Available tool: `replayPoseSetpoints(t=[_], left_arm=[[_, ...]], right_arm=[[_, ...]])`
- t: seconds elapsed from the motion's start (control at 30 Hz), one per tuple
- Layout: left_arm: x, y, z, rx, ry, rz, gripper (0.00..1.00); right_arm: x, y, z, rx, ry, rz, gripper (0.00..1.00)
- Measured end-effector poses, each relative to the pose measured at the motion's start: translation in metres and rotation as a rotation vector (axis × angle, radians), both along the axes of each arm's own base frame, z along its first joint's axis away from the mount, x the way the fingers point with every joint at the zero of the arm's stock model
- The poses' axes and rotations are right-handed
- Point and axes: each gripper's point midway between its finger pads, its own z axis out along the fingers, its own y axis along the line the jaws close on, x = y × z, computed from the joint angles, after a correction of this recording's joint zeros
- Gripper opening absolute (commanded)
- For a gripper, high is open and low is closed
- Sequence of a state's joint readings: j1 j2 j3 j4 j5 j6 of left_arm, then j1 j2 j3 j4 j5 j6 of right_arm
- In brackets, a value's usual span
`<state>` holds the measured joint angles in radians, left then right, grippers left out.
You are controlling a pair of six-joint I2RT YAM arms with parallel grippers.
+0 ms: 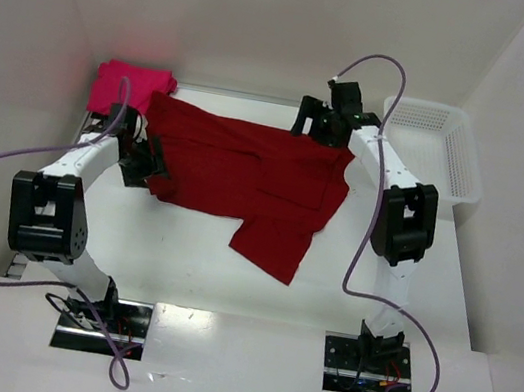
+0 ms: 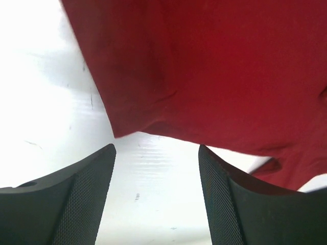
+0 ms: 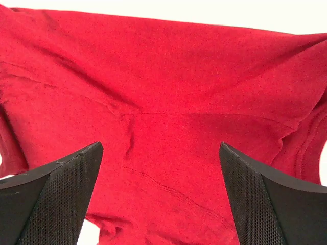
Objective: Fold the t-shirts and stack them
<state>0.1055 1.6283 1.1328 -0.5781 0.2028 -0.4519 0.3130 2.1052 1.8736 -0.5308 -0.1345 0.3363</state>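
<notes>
A dark crimson short-sleeved cloth t-shirt (image 1: 245, 178) lies rumpled across the middle of the white tabletop (image 1: 187, 274), with a bright magenta-pink cloth t-shirt (image 1: 124, 85) bunched at the far left corner. The left gripper (image 2: 156, 150) hangs at the crimson shirt's left edge, jaws apart and holding nothing. The right gripper (image 3: 159, 148), jaws wide apart, hovers over its far right part beside a white plastic mesh basket (image 1: 430, 107).

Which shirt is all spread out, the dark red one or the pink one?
The dark red t-shirt lies spread wide across the middle of the table. The pink t-shirt is just a small bundle in the far left corner.
</notes>
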Motion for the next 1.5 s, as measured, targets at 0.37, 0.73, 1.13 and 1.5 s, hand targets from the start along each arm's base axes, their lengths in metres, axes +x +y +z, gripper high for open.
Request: replayPoseSetpoints(t=[0.37,0.73,1.13,1.5], left_arm=[[-0.008,0.002,-0.013,-0.04,-0.022,0.239,0.71],[-0.006,0.009,-0.021,-0.027,-0.025,0.336,0.61],[-0.006,0.017,-0.03,0.007,-0.011,0.378,0.63],[-0.01,0.019,-0.041,0.022,0.022,0.385,0.35]], right_arm=[[-0.008,-0.007,0.032,0.01,-0.063,-0.019,1.0],[-0.009,-0.01,0.031,0.003,-0.07,-0.032,1.0],[-0.009,-0.013,0.028,-0.011,-0.067,-0.041,1.0],[-0.018,-0.018,0.024,-0.033,-0.03,-0.054,1.0]])
